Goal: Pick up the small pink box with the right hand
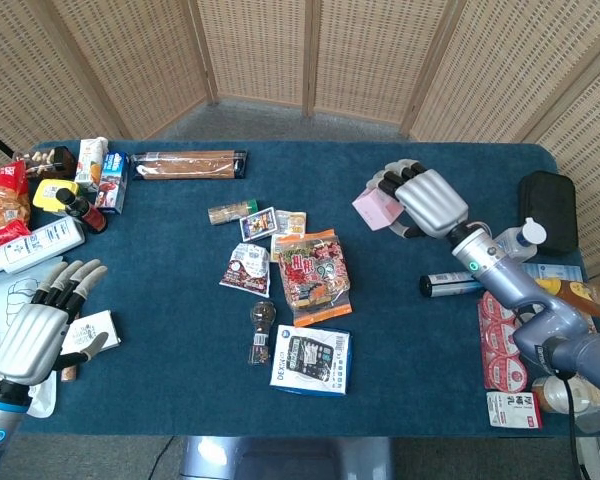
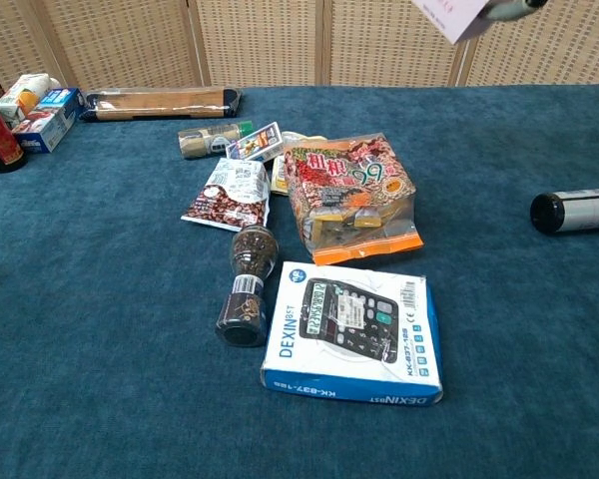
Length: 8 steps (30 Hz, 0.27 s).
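We see a matt blue cloth table cover [image 2: 100, 299]; on it, a glossy plastic snack bag [image 2: 351, 197] beside a smooth cardboard calculator box [image 2: 349, 332]. The right hand [image 1: 432, 203] looks like smooth silvery metal.

My head camera looks steeply down from above on the whole bench [image 1: 400, 400]. My chest camera sits low and near, facing the screens. Both share the calculator box [image 1: 310, 359] [image 2: 351, 332] and snack bag [image 1: 313, 276] [image 2: 352, 196].

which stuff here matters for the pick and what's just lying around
Job:
pink box, held off the table
right hand, gripping it

Lying about:
calculator box
snack bag
pepper grinder
black tube
left hand, idle
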Available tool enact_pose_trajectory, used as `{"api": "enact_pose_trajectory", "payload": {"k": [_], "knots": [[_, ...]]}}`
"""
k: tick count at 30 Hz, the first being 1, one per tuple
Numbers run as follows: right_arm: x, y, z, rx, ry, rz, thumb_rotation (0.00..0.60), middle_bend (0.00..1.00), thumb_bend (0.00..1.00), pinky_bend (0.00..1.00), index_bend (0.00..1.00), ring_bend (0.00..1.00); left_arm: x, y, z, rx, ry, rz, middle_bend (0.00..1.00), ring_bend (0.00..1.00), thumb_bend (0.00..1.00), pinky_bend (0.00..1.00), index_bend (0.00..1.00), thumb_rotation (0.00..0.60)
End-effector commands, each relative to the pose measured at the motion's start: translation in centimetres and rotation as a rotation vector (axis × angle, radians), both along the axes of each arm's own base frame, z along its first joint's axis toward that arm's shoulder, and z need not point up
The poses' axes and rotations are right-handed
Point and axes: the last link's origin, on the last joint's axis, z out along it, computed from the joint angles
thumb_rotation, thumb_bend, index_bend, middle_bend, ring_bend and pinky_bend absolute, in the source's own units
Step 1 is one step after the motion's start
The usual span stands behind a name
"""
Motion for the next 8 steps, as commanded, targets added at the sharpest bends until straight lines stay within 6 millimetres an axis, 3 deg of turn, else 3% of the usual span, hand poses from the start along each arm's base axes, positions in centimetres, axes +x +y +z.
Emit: {"api": "enact_pose_trajectory", "payload": {"k": [1,8], "knots": [[1.3,0.5,2.7,-0.071,-0.031,0.020,0.600,0.67,0.41,0.54,0.48,0.57,-0.1,0.1,0.0,-0.001,-0.002,-0.003,0.00,0.00,0.34,0.00,0.00,0.600],[2.3,1.4,4.5,-0.111,-0.032,0.027,0.600,0.67,0.41,0.54,0.48,0.57,-0.3,0.4,0.0,-0.006,-0.014,-0.009,0.00,0.00,0.34,0.00,0.00,0.600]]}}
